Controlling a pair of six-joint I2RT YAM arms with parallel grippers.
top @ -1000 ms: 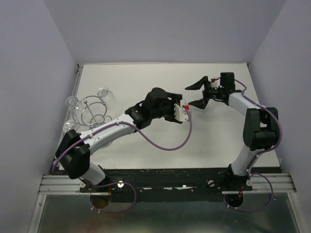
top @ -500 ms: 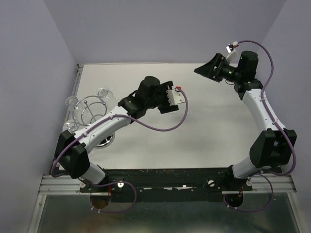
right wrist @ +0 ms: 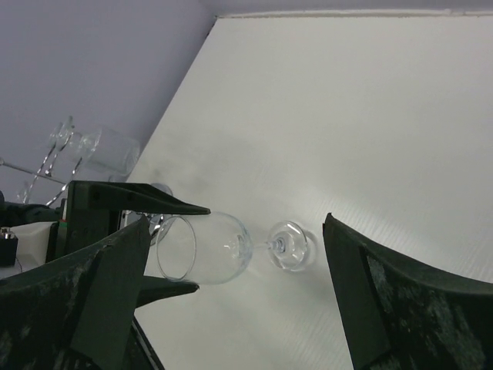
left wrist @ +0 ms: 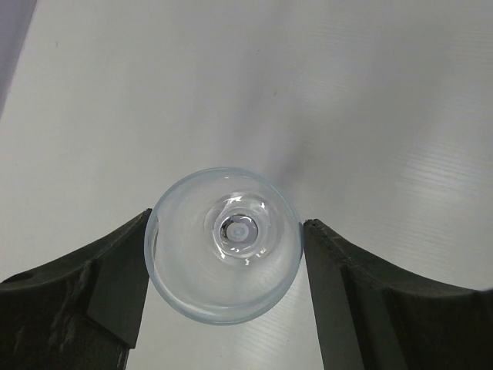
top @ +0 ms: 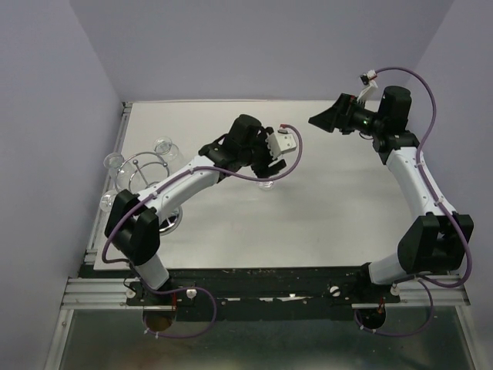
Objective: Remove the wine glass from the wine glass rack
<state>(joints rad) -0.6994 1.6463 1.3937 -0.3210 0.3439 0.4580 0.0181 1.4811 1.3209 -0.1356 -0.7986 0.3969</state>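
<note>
Top external: high above the near edge, looking down over the whole table [top: 323,223].
Left wrist: close, straight down onto the wine glass [left wrist: 223,245].
Right wrist: farther, oblique, sharing that glass and the table.

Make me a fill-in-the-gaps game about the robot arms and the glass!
1. The left gripper holds a wine glass between its jaws, and the glass's open mouth faces ___.
2. The right gripper has its jaws ___ and holds nothing.
3. The rack, with other glasses hanging on it, stands on the ___ side of the table.

Missing words: up, open, left.
</note>
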